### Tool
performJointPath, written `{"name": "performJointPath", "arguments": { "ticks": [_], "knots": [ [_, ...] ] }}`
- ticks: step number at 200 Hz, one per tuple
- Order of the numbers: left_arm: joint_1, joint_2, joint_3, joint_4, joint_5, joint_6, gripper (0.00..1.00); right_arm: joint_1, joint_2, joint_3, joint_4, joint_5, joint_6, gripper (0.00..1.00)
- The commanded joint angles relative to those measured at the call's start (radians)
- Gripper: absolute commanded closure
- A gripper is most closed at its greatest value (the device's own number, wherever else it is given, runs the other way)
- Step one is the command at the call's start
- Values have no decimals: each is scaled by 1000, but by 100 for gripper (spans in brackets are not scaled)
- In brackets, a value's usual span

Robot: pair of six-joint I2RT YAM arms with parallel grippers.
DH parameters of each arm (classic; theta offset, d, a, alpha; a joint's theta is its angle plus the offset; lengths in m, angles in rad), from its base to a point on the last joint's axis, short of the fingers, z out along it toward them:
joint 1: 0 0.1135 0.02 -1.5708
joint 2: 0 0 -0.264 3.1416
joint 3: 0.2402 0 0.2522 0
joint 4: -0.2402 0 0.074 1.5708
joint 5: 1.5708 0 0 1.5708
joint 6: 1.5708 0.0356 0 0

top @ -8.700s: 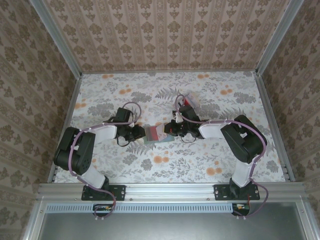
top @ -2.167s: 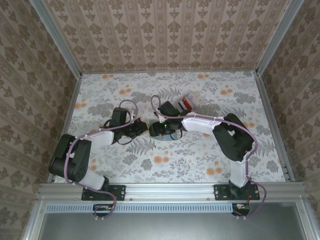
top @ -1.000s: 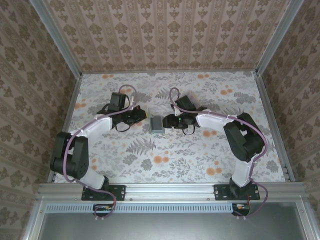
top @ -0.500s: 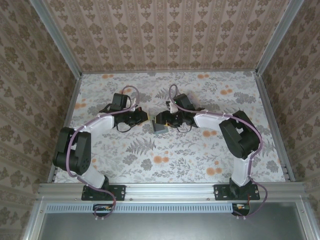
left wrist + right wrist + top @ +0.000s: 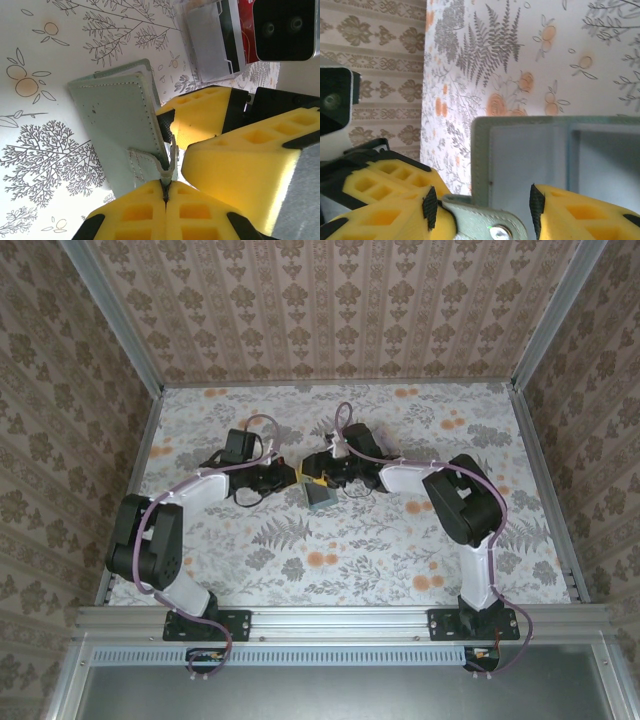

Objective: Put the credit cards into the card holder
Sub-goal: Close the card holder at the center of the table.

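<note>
The card holder (image 5: pixel 318 494) is held up half-open above the middle of the table (image 5: pixel 400 560), between both grippers. The left gripper (image 5: pixel 165 192) is clamped tight on one flap's edge. The right gripper (image 5: pixel 482 205) has its fingers apart around the holder's edge, a gap showing. The credit cards (image 5: pixel 212 42) lie stacked just beyond

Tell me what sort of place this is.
Probably a lab robot cell dressed up as a home: aluminium frame, wallpapered walls, floral table cover.
</note>
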Motion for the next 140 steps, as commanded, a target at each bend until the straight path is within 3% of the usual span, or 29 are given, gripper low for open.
{"name": "performJointPath", "arguments": {
  "ticks": [1, 56, 136, 140],
  "knots": [
    [-3, -9, -11, 12, 18, 1, 100, -2, 8, 24, 90, -62, 68, 47],
    [1, -7, -11, 6, 13, 6, 100, -3, -67, -27, -28, -48, -2, 55],
    [3, -8, -2, -9, 2, 12, 100, -4, -106, -19, -166, 28, -106, 90],
    [3, -7, 1, -11, -1, 12, 93, -4, -112, -20, -180, 37, -115, 91]
  ]
}}
